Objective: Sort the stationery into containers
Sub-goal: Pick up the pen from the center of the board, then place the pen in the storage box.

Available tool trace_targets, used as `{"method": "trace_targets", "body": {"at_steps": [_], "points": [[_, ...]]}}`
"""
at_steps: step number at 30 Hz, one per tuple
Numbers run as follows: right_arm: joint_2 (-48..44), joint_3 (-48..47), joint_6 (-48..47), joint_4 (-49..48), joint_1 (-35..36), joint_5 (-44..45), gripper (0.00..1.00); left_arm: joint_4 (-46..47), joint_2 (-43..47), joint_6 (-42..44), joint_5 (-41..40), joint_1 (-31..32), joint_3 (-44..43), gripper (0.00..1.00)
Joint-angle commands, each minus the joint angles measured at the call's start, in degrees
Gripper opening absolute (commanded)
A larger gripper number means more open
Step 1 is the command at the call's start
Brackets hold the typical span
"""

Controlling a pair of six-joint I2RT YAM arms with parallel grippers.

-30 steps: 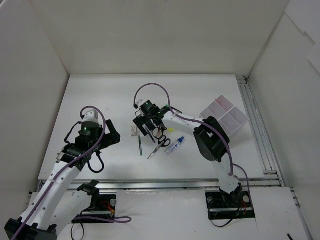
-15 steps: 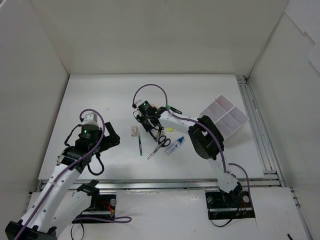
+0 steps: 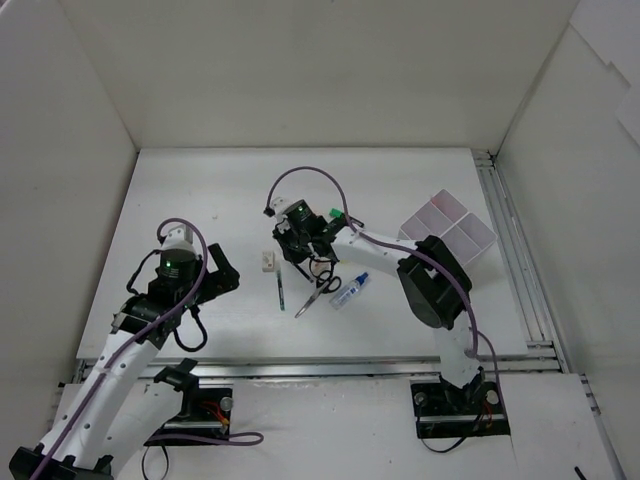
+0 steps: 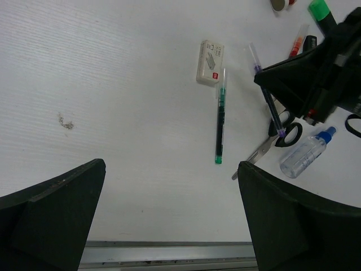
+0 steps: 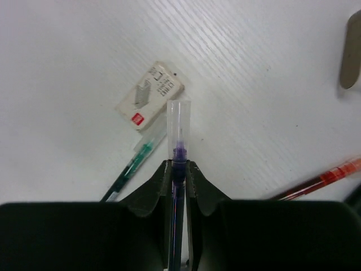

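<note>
My right gripper is shut on a dark purple pen with a clear cap, just above the table. Ahead of it lie a beige eraser and a green pen. A red pen lies to the right. In the top view the right gripper is at the table's middle, with black-handled scissors and a glue bottle nearby. My left gripper hangs open and holds nothing, near the front edge. The white organizer tray stands at the right.
A green highlighter lies behind the right gripper. The eraser, green pen, scissors and glue bottle are clustered together. White walls enclose the table, and a metal rail runs along its right side.
The right gripper has shut on the purple pen and shifted slightly. The left arm has barely moved and its gripper stays open.
</note>
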State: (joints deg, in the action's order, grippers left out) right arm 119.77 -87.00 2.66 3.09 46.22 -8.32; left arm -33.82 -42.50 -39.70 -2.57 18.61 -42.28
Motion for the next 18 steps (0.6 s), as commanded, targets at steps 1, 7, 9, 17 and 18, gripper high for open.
{"method": "trace_targets", "body": {"at_steps": [1, 7, 9, 17, 18], "points": [[-13.0, 3.6, -1.7, -14.1, 0.0, -4.2, 0.00, 2.0, 0.3, 0.5, 0.5, -0.6, -0.9, 0.99], [-24.7, 12.8, 0.2, -28.5, -7.6, -5.6, 0.00, 6.4, -0.2, 3.1, 4.7, -0.6, 0.5, 1.00], [-28.9, 15.9, -1.5, -30.5, -10.2, -2.0, 0.00, 8.9, -1.5, 4.4, 5.6, -0.6, 1.1, 1.00], [-40.1, 24.2, -8.2, -31.8, -28.1, 8.1, 0.00, 16.7, -7.9, 7.3, 10.1, -0.6, 1.0, 0.99], [-40.7, 25.0, -8.5, -32.3, -29.9, 9.8, 0.00, 17.1, -8.7, 7.4, 10.3, -0.6, 0.7, 0.99]]}}
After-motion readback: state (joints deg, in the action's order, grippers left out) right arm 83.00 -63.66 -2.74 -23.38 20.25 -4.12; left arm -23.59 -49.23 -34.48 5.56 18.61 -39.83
